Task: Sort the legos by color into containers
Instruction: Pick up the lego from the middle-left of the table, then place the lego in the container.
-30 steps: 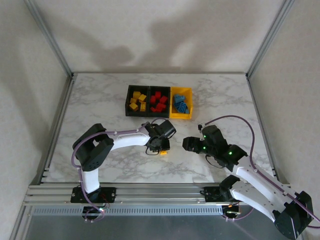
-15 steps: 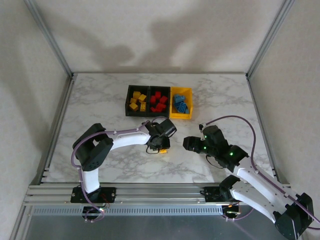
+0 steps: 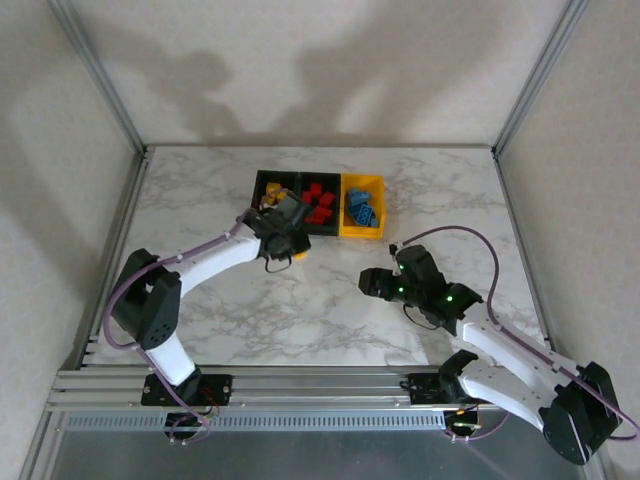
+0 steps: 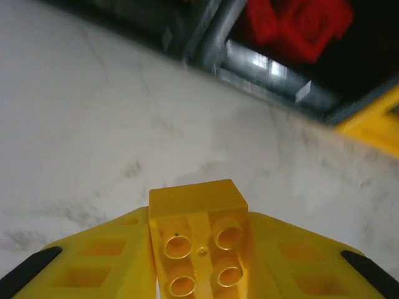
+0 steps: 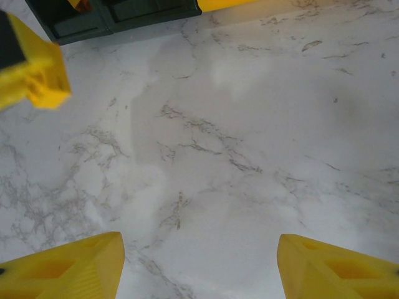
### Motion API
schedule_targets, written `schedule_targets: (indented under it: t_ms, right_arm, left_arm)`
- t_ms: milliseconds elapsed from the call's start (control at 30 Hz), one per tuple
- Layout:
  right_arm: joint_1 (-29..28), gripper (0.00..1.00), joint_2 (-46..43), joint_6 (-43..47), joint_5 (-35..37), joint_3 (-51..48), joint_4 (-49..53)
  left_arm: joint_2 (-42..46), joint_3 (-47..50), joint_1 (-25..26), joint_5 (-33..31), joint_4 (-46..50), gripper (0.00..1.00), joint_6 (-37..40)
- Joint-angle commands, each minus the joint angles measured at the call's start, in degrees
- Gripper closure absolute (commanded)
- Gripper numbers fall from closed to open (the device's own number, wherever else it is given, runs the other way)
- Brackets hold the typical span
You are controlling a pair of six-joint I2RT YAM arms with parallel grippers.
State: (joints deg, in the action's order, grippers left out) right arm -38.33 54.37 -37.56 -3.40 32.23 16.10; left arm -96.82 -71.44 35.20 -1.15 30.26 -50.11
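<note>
My left gripper (image 3: 292, 246) is shut on a yellow lego brick (image 4: 198, 212), studs toward the camera, just in front of the bins. It hangs over the marble near the left black bin (image 3: 253, 205), which holds yellow bricks (image 3: 272, 203). The middle black bin (image 3: 299, 185) holds red bricks (image 3: 318, 203), also seen in the left wrist view (image 4: 299, 25). The yellow bin (image 3: 377, 185) holds blue bricks (image 3: 360, 208). My right gripper (image 3: 372, 285) stands open over bare marble, nothing between its fingers (image 5: 62, 268).
The marble table (image 3: 200, 290) is bounded by metal frame posts (image 3: 100, 75) at the back corners. The right wrist view catches the yellow end of the left gripper (image 5: 34, 71) and the black bins' front wall (image 5: 124, 15).
The left arm has swung from the table's middle up and left toward the bins, carrying the yellow brick. The right gripper has crept slightly left and farther out.
</note>
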Motion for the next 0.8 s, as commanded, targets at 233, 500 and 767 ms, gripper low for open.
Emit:
schedule_targets:
  t_ms: [233, 500, 767]
  right_arm:
    - [-4.6, 0.35, 4.9, -1.2, -0.2, 2.6, -7.4]
    - [-5.0, 0.35, 4.4, -1.3, 1.1, 2.7, -6.5]
    - [-4.9, 0.35, 5.0, -1.0, 1.2, 2.7, -6.3]
  left_arm:
    - [-8.6, -14.3, -12.4, -3.5, 2.7, 0.63, 8.9]
    - [-19.9, -23.9, -14.7, -4.4, 5.2, 0.64, 10.6]
    - [-25.2, -26.8, -14.6, -3.6, 5.0, 0.62, 10.8]
